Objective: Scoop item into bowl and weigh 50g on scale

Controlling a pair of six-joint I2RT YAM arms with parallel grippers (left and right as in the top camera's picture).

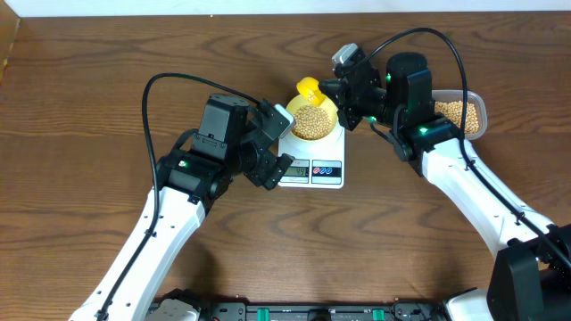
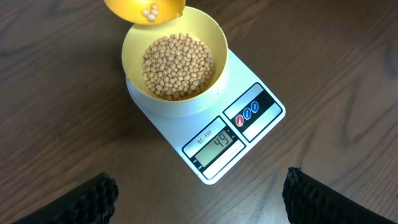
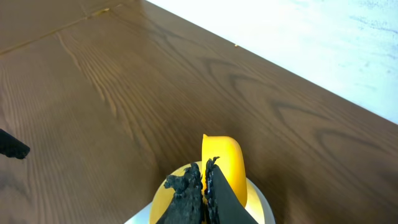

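The pale-yellow bowl (image 1: 313,119) sits on the white scale (image 1: 312,168) and holds a heap of tan beans (image 2: 178,65). The scale's display (image 2: 217,144) reads 49. My right gripper (image 1: 343,92) is shut on the yellow scoop (image 1: 309,88), which hangs over the bowl's far rim; in the left wrist view the scoop (image 2: 144,9) holds a few beans. In the right wrist view the shut fingers (image 3: 204,186) clamp the scoop (image 3: 224,165) over the bowl (image 3: 160,200). My left gripper (image 1: 278,143) is open beside the scale's left front; its fingers (image 2: 199,193) are spread and empty.
A clear plastic tub (image 1: 466,113) with more beans stands at the right, behind my right arm. The brown wooden table (image 1: 89,107) ends at a white wall strip along the far edge (image 1: 285,7).
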